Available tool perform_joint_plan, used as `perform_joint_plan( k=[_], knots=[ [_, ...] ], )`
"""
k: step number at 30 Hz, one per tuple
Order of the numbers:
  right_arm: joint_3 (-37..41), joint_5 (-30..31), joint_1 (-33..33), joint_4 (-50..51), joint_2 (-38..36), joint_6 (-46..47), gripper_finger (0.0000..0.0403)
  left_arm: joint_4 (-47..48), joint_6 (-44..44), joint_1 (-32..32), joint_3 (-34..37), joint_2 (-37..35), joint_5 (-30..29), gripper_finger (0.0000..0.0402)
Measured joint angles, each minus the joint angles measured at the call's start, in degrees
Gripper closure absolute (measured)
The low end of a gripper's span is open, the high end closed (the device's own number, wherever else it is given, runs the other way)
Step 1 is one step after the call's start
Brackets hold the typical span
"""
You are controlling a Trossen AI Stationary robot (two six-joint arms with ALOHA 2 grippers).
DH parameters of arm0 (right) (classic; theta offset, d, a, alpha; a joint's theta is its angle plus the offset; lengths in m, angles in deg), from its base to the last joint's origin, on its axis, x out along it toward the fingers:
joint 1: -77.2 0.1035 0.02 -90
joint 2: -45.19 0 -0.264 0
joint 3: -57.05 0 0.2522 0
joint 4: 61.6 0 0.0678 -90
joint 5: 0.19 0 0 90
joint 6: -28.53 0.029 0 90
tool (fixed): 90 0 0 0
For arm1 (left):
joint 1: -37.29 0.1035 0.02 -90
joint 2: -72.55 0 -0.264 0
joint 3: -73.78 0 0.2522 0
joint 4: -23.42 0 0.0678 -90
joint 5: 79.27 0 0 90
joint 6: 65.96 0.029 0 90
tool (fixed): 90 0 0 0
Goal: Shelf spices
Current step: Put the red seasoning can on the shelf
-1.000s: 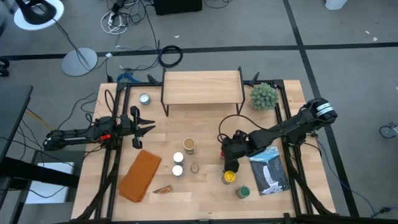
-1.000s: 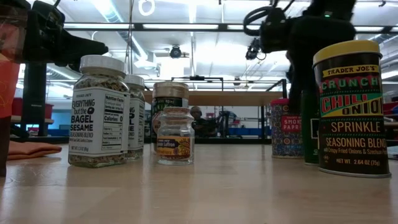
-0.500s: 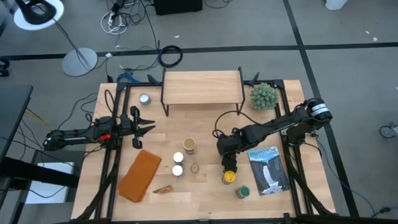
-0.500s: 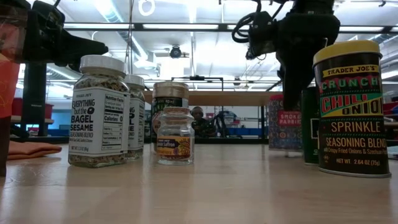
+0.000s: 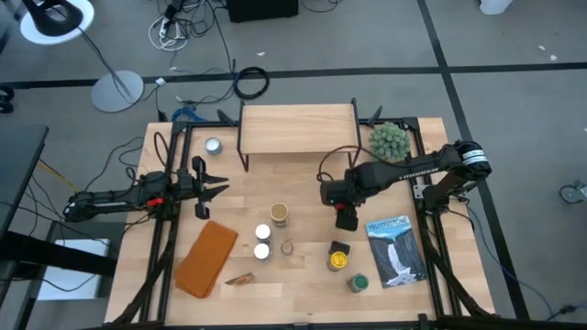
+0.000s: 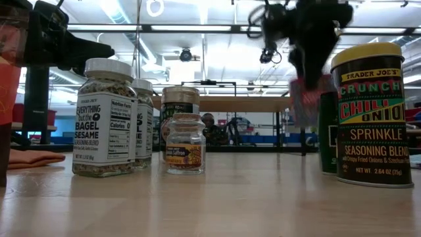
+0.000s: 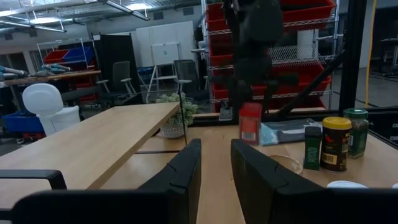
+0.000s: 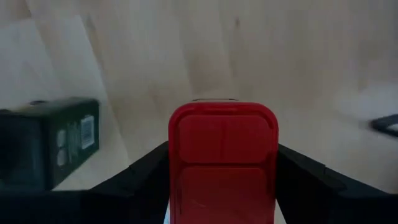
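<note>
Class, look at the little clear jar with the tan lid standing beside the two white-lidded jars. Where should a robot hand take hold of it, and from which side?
Grip the small clear jar around its lid and neck, coming straight down from above. It stands upright, and the white-lidded jars crowd one side, so a top approach looks safest.
</note>
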Motion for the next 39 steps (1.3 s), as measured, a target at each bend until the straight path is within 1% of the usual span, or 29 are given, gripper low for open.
perform_joint_plan(
  k=[2, 5, 9, 13, 17, 21, 23, 25, 28, 31, 35, 39],
  knots=[
    [-3.9, 0.0, -0.7, 2.0, 0.0, -3.0, 0.0184, 0.0, 0.0, 0.0, 0.0, 0.0, 0.0, 0.0310],
    [-10.2, -0.2, -2.2, 5.7, 0.0, -6.6, 0.0185, 0.0, 0.0, 0.0, 0.0, 0.0, 0.0, 0.0310],
    [-19.2, 3.4, -5.0, 9.4, -0.1, -11.9, 0.0185, 0.0, 0.0, 0.0, 0.0, 0.0, 0.0, 0.0310],
    [-26.9, 6.2, -8.7, 11.0, -0.1, -18.0, 0.0168, 0.0, 0.0, 0.0, 0.0, 0.0, 0.0, 0.0310],
    [-32.0, 6.2, -13.6, 11.9, -0.1, -23.6, 0.0164, 0.0, 0.0, 0.0, 0.0, 0.0, 0.0, 0.0310],
    [-33.3, 5.2, -19.5, 12.7, -0.1, -29.4, 0.0182, 0.0, 0.0, 0.0, 0.0, 0.0, 0.0, 0.0310],
    [-33.3, 4.3, -22.7, 12.9, 0.2, -32.4, 0.0184, 0.0, 0.0, 0.0, 0.0, 0.0, 0.0, 0.0310],
    [-33.3, 2.1, -25.9, 12.7, 0.4, -34.8, 0.0182, 0.0, 0.0, 0.0, 0.0, 0.0, 0.0, 0.0310],
    [-32.7, -1.3, -30.2, 11.0, 0.7, -38.2, 0.0168, 0.0, 0.0, 0.0, 0.0, 0.0, 0.0, 0.0310],
    [-32.6, -2.4, -34.3, 10.9, 1.5, -41.4, 0.0163, 0.0, 0.0, 0.0, 0.0, 0.0, 0.0, 0.0310],
    [-32.6, -5.1, -39.1, 11.1, 4.7, -45.0, 0.0171, 0.0, 0.0, 0.0, 0.0, 0.0, 0.0, 0.0310],
    [-32.6, -5.6, -41.9, 10.8, 8.7, -47.8, 0.0174, -0.1, 0.0, 0.0, 0.0, 0.0, 0.0, 0.0310]
  ],
)
